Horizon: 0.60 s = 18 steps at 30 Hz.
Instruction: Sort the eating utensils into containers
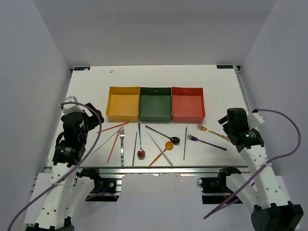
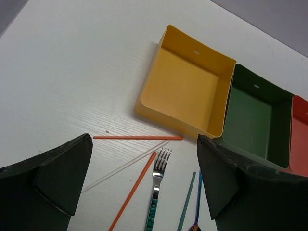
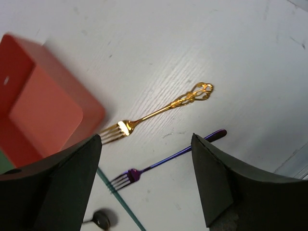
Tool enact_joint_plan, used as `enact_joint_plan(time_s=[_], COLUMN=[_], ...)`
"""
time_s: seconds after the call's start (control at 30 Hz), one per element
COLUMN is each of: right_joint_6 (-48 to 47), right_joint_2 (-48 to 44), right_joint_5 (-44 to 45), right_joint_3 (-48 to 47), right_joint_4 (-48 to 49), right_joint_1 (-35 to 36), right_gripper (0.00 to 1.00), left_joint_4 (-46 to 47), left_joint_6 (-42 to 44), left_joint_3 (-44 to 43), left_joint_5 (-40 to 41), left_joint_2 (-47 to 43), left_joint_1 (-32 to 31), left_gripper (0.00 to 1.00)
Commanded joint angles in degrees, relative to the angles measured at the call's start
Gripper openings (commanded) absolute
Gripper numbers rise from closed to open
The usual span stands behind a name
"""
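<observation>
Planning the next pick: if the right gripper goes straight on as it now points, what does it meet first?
Probably the gold fork on the table; the purple fork lies close by, depth unclear.

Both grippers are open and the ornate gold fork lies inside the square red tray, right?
No. The ornate gold fork lies on the white table beside the square red tray, not inside it, as the right wrist view shows. The left gripper and right gripper are indeed open.
</observation>
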State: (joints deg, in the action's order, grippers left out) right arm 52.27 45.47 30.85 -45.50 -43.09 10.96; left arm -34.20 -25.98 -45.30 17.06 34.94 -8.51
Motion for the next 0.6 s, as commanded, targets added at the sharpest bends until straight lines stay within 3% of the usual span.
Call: enact_joint_plan(time_s=[0.0, 0.3, 0.57], right_joint_6=[22.1, 42.8, 45.0], right_joint_2=[0.6, 25.2, 33.7], right_joint_5=[11.6, 0.8, -3.7], right_joint_3=[3.0, -2.6, -4.3], right_joint_4=[0.1, -6.4, 0.6], right_joint_1=[-0.8, -3.1, -3.1], right_gripper=[0.78, 0.74, 0.64], left_joint_4=[1.2, 1.2, 0.9], left_joint_6=[0.0, 0.0, -0.2], left_joint_3=[0.6, 0.7, 0.7], left_joint_5=[-1.2, -0.7, 0.4], left_joint_2=[0.0, -0.6, -0.6], left_joint_1=[-1.1, -2.1, -5.0], left_gripper=[0.98, 0.98, 0.98])
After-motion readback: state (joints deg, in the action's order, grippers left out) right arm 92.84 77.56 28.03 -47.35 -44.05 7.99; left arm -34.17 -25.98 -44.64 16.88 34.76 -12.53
